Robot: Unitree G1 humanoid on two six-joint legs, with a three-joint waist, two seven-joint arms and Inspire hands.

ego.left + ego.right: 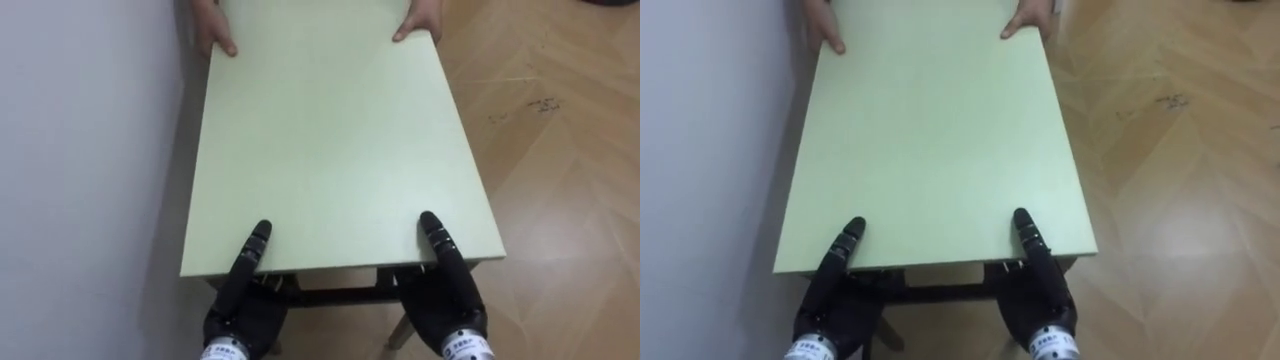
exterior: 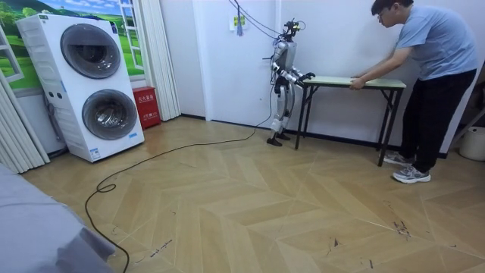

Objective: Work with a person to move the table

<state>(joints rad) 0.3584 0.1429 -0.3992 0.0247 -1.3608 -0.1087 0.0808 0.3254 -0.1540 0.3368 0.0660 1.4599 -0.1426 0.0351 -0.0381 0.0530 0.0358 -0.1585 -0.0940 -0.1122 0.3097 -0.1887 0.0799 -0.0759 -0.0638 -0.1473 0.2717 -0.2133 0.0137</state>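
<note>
A pale green table (image 1: 330, 150) stretches away from me, its long left side close to a white wall. My left hand (image 1: 245, 315) and right hand (image 1: 445, 300) clamp its near edge, thumbs lying on top and fingers reaching underneath. About midway along, a person's two hands (image 1: 213, 35) grip the top's long sides. In the room view I stand at the table's (image 2: 356, 80) left end, and the person (image 2: 432, 45) leans over its right end, arms stretched to its middle.
The white wall (image 1: 80, 150) runs along my left. Wooden floor (image 1: 560, 150) lies open to my right. Across the room stand stacked washing machines (image 2: 91, 83) and a red box (image 2: 145, 106) by a curtain.
</note>
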